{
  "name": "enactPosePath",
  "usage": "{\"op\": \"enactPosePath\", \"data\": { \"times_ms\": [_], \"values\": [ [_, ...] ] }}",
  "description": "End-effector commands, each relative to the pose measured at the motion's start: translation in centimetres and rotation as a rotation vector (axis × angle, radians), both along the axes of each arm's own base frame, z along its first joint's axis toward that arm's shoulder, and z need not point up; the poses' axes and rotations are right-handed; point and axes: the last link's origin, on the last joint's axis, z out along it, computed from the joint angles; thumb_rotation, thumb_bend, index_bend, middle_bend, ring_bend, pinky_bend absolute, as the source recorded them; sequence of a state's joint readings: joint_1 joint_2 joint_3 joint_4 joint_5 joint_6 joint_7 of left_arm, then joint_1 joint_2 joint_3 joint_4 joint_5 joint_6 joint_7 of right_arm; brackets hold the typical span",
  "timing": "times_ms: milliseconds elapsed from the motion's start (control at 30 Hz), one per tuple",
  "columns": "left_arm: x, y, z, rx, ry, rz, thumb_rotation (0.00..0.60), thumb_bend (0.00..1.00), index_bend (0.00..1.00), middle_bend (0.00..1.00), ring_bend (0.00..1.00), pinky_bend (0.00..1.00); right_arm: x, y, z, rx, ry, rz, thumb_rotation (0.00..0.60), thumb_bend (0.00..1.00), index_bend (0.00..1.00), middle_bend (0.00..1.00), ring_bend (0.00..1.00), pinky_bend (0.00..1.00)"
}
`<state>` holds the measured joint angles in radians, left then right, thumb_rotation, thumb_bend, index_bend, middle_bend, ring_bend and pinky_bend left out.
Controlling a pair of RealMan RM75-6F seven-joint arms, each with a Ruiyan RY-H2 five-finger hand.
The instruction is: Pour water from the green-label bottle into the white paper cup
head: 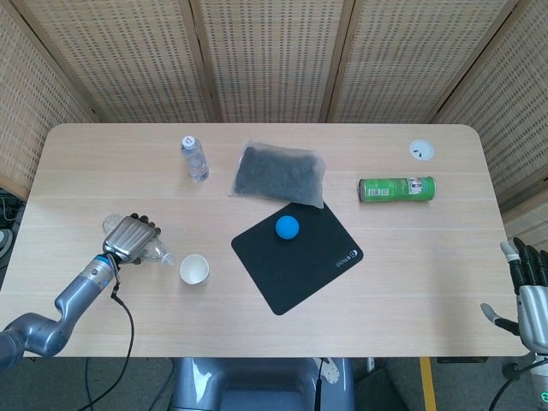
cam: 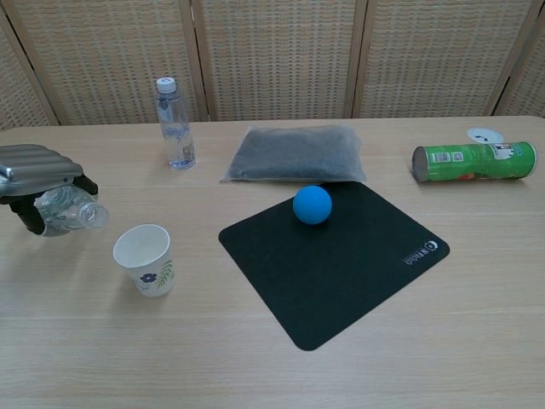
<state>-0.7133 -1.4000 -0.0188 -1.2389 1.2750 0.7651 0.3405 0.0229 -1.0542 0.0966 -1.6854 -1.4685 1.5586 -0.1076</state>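
We could read almost nothing. The black mat carried a small white logo with a short word near its right corner, too small for us to make out. The green can had white print we could not read. The paper cup bore only a flower drawing
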Motion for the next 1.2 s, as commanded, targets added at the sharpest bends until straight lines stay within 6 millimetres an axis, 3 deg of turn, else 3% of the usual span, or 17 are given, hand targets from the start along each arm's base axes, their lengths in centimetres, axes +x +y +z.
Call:
{"op": "enactPosePath", "data": {
  "times_ms": [33,800,1200],
  "values": [
    [0.5,0.1,-0.3,-0.002,0.012,-0.003,0.600,0.50,0.60,0.42,0.27,0.29,0.0,0.0,0.0,0.000,-0.001,0.000,0.600,0.00,0.00,0.00,0.00,0.00],
    [2.5,-0.1,-1.2,0.013,0.111,-0.061,0.600,0.50,0.60,0.43,0.27,0.29,-0.1,0.0,0.4,-0.005,-0.017,0.001,0.600,0.00,0.00,0.00,0.00,0.00],
    [2.2,-0.2,-1.0,0.024,0.099,-0.047,0.600,0.50,0.60,0.43,0.27,0.29,-0.2,0.0,0.4,-0.004,-0.014,-0.001,0.600,0.00,0.00,0.00,0.00,0.00]
  ]
}}
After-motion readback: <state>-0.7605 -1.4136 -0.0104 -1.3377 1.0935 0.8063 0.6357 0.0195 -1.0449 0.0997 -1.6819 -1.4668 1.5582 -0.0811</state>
